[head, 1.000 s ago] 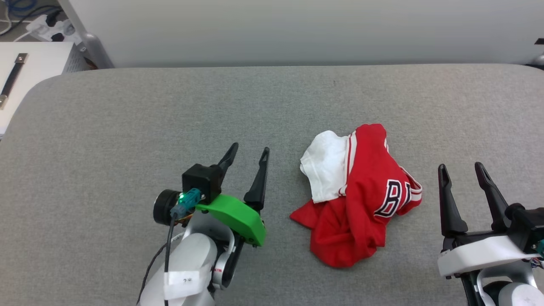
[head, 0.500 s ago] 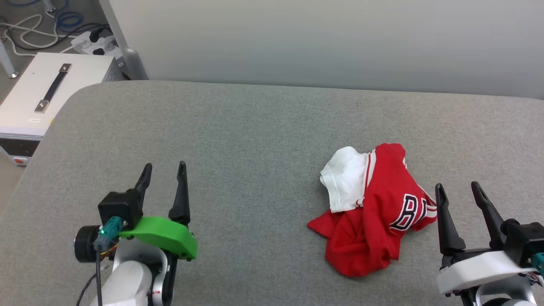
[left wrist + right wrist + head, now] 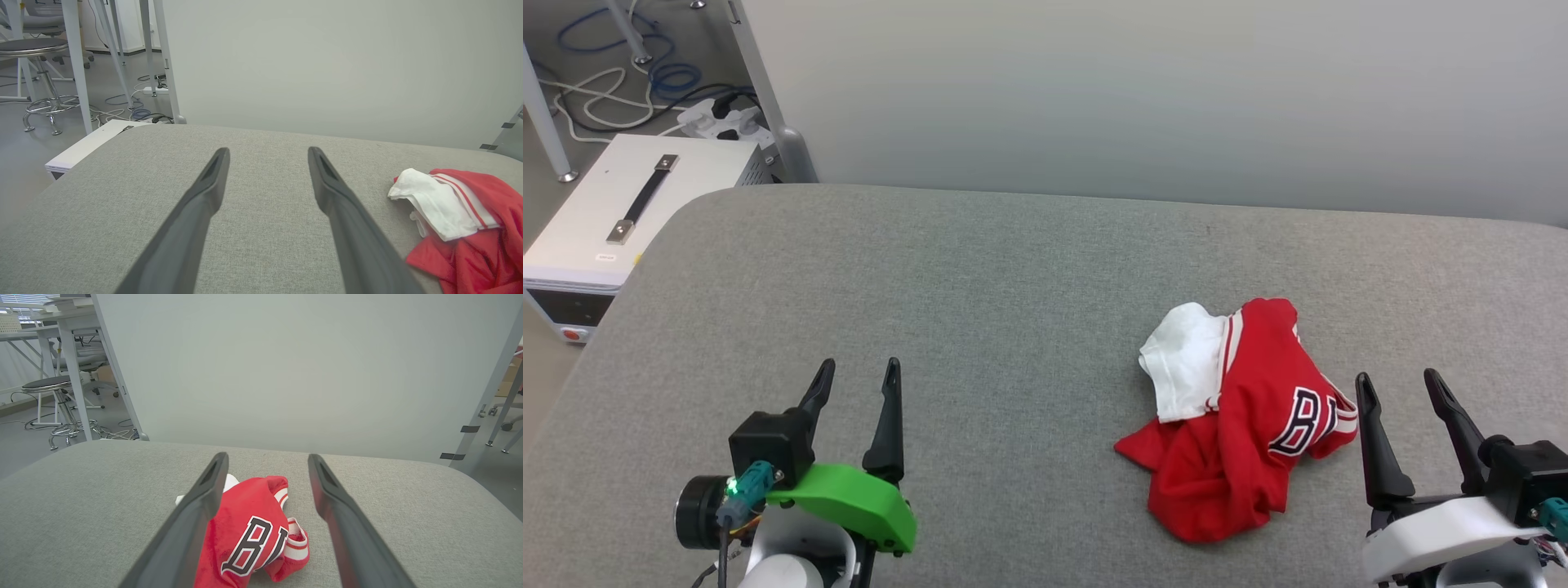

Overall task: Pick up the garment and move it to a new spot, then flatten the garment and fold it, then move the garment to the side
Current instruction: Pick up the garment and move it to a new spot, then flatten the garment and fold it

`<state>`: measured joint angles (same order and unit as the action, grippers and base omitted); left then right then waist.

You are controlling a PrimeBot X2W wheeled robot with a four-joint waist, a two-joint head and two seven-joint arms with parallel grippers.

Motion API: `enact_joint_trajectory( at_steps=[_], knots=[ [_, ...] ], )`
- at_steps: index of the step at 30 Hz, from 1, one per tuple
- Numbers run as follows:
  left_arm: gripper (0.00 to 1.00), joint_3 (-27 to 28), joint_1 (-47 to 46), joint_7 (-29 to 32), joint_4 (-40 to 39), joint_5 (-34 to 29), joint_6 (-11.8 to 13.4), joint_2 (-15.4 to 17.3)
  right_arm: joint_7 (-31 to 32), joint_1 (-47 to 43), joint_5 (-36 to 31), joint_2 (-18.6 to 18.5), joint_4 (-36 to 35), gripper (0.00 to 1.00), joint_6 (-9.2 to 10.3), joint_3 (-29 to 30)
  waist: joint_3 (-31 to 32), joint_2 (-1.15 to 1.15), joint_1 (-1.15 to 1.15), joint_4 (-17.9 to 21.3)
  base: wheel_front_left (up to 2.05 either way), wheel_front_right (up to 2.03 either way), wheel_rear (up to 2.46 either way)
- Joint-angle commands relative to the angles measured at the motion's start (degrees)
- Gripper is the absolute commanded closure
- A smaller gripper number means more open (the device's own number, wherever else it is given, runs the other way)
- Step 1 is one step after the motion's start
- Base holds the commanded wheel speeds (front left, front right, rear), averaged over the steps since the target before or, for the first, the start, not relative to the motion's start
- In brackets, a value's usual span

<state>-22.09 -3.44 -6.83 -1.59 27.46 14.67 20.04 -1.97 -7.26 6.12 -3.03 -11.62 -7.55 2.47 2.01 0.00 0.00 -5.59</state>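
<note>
The garment [image 3: 1233,433] lies in a crumpled heap on the grey table [image 3: 1013,310], right of the middle and toward my near edge. It is red soft cloth, bunched and folded over itself. A white sleeve panel is turned up on its far left side, and striped red-and-white trim runs beside that panel and along the right hem. Black letters with white outlines show on the right slope of the heap, and only the first two can be read. The heap is longer from far to near than from side to side, so its long axis runs roughly away from me, leaning a little.

My right claw [image 3: 1396,377] is the nearer one by far. It hangs just beside the heap's right edge, not touching, with its fingers spread wide and nothing between them. From that wrist the lettered fold lies ahead between the two fingers, a little toward the left one. My left claw [image 3: 859,363] is well apart on the other side, also spread and empty, with bare table between it and the cloth.

I judge the pick-up has not begun. The right arm only needs a short reach forward and left, and down, to get at the hem.
</note>
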Motion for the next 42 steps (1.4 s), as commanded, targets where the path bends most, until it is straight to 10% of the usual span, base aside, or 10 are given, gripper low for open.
enact_joint_trajectory(
  at_steps=[1, 23, 42],
  knots=[
    [0.00, -0.1, 0.9, 0.4, -0.5, -0.5, 0.4, 0.6, 0.3, -0.9, -0.2, 0.0, -0.4, 0.00, 0.06, 0.0, 0.1, 0.00, 0.00, 0.2, 0.00, 0.00, 0.00],
    [0.00, -1.7, -2.9, 3.7, -0.6, 0.2, -0.1, 0.3, 0.2, 0.2, 0.1, 0.1, -1.6, 0.00, 0.06, -0.1, -2.2, 0.00, 0.00, 1.1, 0.00, 0.00, 0.00],
    [0.00, -13.1, -34.9, 18.1, 18.4, 2.8, -14.0, -11.9, -2.0, 6.9, 0.6, -0.2, -1.6, 0.00, 0.06, -0.7, -15.1, 0.00, 0.00, 7.6, 0.00, 0.00, 0.00]
  ],
)
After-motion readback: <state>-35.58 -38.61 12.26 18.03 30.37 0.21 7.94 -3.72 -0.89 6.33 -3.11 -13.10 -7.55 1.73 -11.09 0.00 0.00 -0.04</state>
